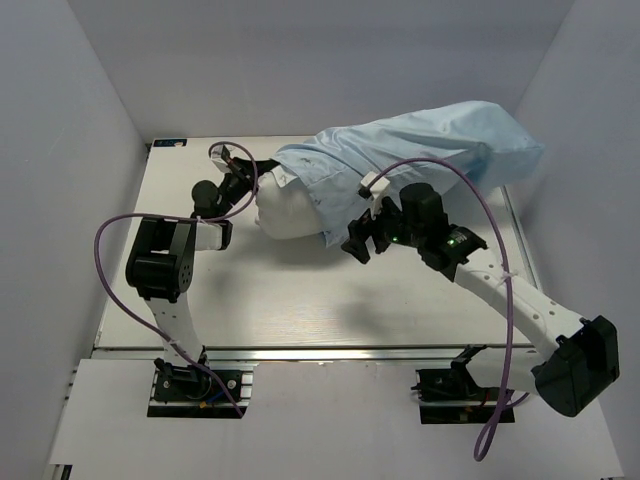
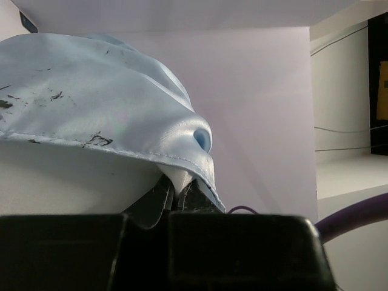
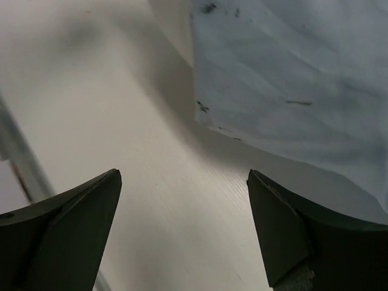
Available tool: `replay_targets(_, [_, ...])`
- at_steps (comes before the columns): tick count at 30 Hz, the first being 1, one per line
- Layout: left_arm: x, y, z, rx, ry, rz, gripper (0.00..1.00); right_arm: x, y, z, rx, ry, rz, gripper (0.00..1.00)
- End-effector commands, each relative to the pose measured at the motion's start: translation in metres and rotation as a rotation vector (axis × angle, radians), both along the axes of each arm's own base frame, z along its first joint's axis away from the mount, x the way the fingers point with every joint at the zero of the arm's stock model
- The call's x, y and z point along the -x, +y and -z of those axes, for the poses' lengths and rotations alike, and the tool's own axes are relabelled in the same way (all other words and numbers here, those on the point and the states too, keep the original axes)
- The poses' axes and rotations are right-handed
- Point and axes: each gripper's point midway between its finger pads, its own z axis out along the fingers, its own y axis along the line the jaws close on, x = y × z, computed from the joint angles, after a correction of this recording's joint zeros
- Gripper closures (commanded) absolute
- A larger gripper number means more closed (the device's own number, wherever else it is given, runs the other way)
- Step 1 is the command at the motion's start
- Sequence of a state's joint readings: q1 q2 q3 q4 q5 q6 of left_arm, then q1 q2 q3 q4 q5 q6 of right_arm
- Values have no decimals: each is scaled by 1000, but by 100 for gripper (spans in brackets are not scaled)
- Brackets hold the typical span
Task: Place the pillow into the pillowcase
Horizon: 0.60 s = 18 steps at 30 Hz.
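Most of the pillow is hidden inside the pillowcase, so from above I see only its bare white end poking out at the left. In my left wrist view the tips of my left claw vanish under the blue hem, and the cloth runs off the left edge. My right wrist view cuts the pillowcase at its top and right edges and the fingers of my right claw at the bottom.

No text, label or number is legible anywhere.
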State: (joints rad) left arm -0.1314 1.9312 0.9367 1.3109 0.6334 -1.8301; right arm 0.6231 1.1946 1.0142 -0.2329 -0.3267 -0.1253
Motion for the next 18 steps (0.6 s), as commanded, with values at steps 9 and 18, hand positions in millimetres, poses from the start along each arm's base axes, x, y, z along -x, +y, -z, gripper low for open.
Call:
replay_targets(9, [-16,43,10,24,-2,-149,100,-54,72,-16,-26,-239,331,11])
replay_targets(18, [-10,56,13,2,-15,-152,100,-129,41,17,269,-359,709,22])
